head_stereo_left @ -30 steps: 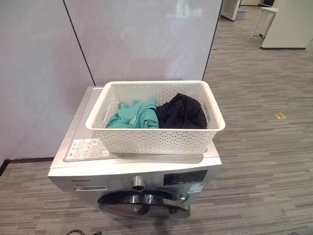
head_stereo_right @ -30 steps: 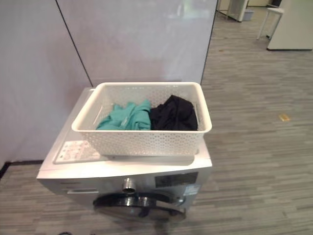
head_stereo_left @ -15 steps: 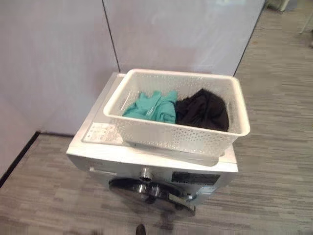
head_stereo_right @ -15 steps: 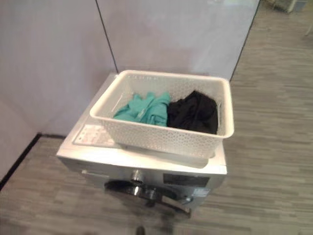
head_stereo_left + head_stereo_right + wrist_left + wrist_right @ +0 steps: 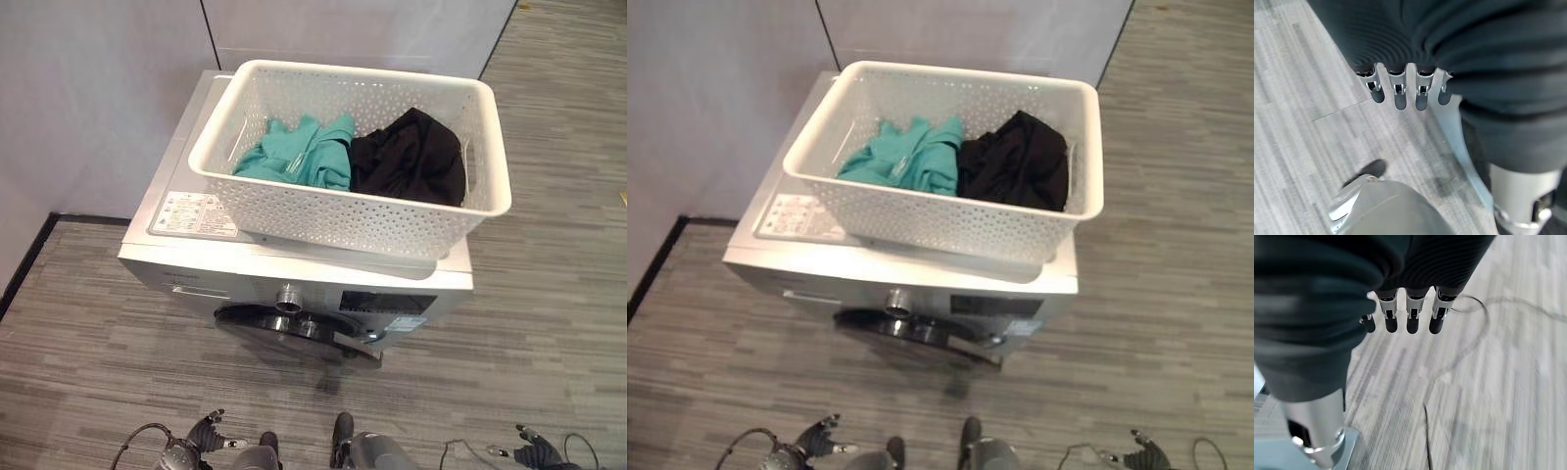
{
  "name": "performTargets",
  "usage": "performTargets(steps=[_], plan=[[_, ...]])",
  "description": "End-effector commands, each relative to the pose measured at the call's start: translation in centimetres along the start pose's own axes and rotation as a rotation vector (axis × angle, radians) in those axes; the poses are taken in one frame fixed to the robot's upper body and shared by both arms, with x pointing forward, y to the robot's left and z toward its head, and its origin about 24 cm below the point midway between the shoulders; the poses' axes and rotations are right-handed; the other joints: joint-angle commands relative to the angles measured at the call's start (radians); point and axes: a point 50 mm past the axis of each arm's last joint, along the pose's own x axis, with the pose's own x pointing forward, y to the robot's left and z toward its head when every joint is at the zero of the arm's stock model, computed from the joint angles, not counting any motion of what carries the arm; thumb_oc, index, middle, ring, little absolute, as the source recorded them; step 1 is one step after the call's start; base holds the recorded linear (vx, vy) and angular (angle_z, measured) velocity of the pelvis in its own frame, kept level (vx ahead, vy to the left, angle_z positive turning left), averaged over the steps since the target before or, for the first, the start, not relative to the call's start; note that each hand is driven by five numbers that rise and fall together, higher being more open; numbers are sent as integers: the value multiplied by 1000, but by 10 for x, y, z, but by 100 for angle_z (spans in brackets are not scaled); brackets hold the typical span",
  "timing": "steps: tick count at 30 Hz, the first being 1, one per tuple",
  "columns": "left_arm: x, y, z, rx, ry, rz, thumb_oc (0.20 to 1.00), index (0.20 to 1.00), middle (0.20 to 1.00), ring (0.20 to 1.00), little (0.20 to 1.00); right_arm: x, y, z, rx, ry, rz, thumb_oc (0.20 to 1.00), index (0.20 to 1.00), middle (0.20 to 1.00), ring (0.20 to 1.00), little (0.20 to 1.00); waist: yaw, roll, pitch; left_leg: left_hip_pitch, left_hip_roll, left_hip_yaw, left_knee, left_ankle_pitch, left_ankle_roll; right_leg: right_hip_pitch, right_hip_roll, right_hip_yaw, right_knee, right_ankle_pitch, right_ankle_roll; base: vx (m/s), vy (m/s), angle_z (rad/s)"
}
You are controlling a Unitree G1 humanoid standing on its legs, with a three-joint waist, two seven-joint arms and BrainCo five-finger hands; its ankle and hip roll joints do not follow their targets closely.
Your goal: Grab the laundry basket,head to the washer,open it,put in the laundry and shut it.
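A white perforated laundry basket (image 5: 323, 211) stands on top of the silver washer (image 5: 176, 277), turned a little askew. Inside lie a teal garment (image 5: 299, 157) on the left and a black garment (image 5: 411, 157) on the right. The washer's dark round door (image 5: 294, 328) on the front is ajar. My left hand (image 5: 196, 443) hangs low near the floor, well short of the washer, with its fingers (image 5: 1400, 95) straight and holding nothing. My right hand (image 5: 537, 448) hangs likewise on the other side, its fingers (image 5: 1413, 318) straight over the floor.
Grey partition walls (image 5: 98, 88) stand close behind and left of the washer, with a black baseboard (image 5: 29, 255) at the left. Grey plank floor (image 5: 549, 323) spreads in front and to the right.
The whole picture has shifted: the camera has tipped down and come closer, so both hands now show at the lower edge. The basket still stands the same way on the washer.
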Motion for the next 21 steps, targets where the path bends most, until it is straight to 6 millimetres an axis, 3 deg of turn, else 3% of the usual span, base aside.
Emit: performTargets(steps=[1,5,8,10,11,18,21], plan=[[-9,23,-14,12,10,70,1000,1000,1000,1000,1000,3,1,17,-45,-54,-9,1000,1000,1000,1000,1000,18,-42,-15,-60,-70,47,61,-34,15,-48,-90,169,-158,241,142,-167,314,-43],[-10,26,-24,-11,48,108,1000,1000,1000,1000,1000,6,11,37,-99,-124,4,1000,1000,1000,1000,1000,20,-50,-11,-75,-81,106,4,-3,21,-96,-132,182,-225,364,187,-135,223,-64],[-12,30,-31,-4,77,130,1000,1000,1000,1000,1000,7,15,46,-143,-153,22,1000,1000,1000,1000,1000,26,-47,-12,-85,-61,121,-18,20,21,-103,-116,186,-219,344,188,-105,75,-33],[-16,33,-42,-9,113,154,1000,1000,1000,1000,1000,6,22,46,-168,-169,41,1000,1000,1000,1000,1000,57,-50,-36,-81,-43,146,-77,53,15,-25,-73,159,-200,256,171,-105,71,-43],[-18,34,-45,-12,120,154,1000,1000,1000,1000,1000,5,23,45,-168,-173,47,1000,1000,1000,1000,1000,65,-54,-44,-76,-43,146,-95,63,13,-2,-61,163,-199,245,170,-52,35,-51],[-23,31,-63,-34,176,158,1000,1000,1000,1000,1000,2,27,49,-163,-214,96,1000,1000,1000,1000,1000,82,-80,-80,-34,-22,163,-143,90,0,28,-56,200,-256,271,189,14,-30,-13],[-26,26,-68,-31,181,142,1000,1000,1000,1000,1000,-2,23,53,-229,-253,88,1000,1000,1000,1000,1000,82,-84,-80,-10,-23,154,-147,86,-3,46,-54,177,-262,253,184,85,-57,9]])
